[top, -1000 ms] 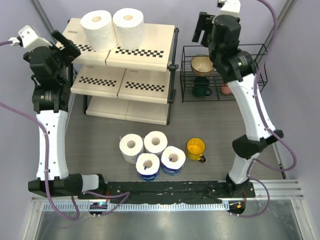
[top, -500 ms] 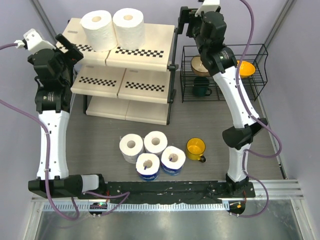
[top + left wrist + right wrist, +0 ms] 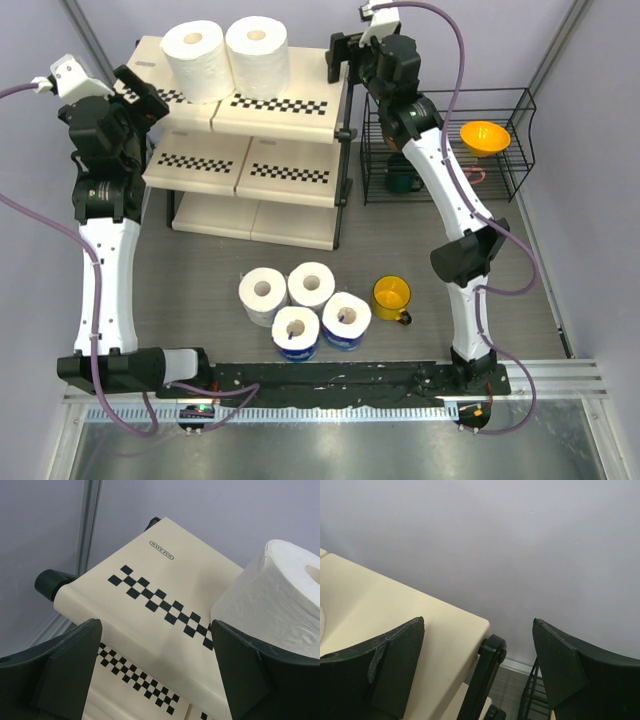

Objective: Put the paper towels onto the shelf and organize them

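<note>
- The left pincer [image 3: 146, 93] hangs at the left end of the shelf [image 3: 310, 78], level with its top board; its fingers are spread wide, with nothing between them.
- In the left wrist view, the gap of the left pincer [image 3: 156, 627] frames the top board's checkered strip [image 3: 165, 605]; one bare white roll [image 3: 270, 597] stands on the board just past the right finger [image 3: 245, 675]; a black tube end [image 3: 47, 582] juts out beyond the left finger.
- The right pincer [image 3: 339, 60] sits at the back right corner of the shelf's top board; it too is spread apart and grips nothing.
- In the right wrist view, the cream top board [image 3: 395, 612] lies ahead of the left finger [image 3: 385, 665]; a black frame post [image 3: 487, 667] stands in the gap of the right pincer [image 3: 477, 625]; a plain wall fills the background.
- Two bare rolls [image 3: 196, 55] [image 3: 257, 48] stand upright side by side on the top board, between the two pincers and nearer the left one.
- Four more rolls stand in a tight cluster on the table [image 3: 200, 270], well apart from both pincers, with their cores facing up; the back pair [image 3: 263, 293] [image 3: 311, 285] is bare; the front pair [image 3: 296, 333] [image 3: 346, 320] wears blue wrappers.
- A yellow mug [image 3: 391, 297] stands just right of that cluster.
- A black wire rack [image 3: 450, 150] stands right of the right pincer; it holds an orange bowl [image 3: 483, 135] and a green mug [image 3: 402, 176].
</note>
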